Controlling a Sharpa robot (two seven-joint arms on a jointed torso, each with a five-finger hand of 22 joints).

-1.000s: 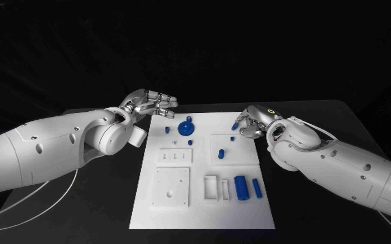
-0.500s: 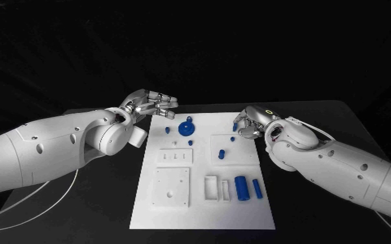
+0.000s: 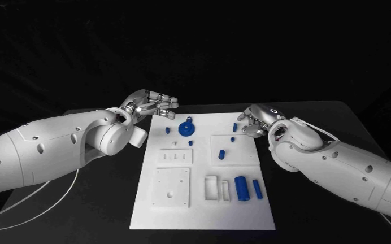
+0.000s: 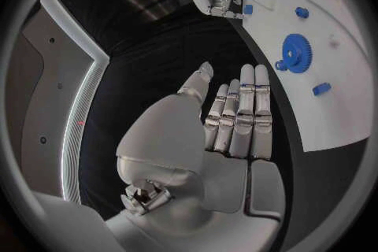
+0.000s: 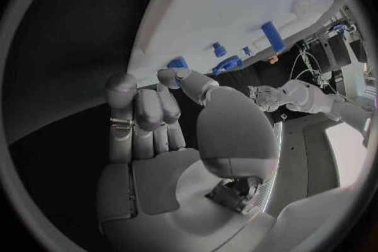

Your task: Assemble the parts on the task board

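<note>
On the black table (image 3: 98, 199) before me lies the white task board (image 3: 204, 210), its blue parts spread over it, among them a gear (image 3: 186, 126) at the far end. My left hand (image 3: 153, 104) hangs off its far left corner, fingers straight, together, holding nothing. My right hand (image 3: 254, 121) at the far right edge is empty, just beside a small blue peg (image 5: 178, 63).

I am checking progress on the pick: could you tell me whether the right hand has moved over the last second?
Yes, slightly. The right hand has shifted a little outward from the task board, toward its right edge; the small blue part by its fingers now shows clearer of them.
</note>
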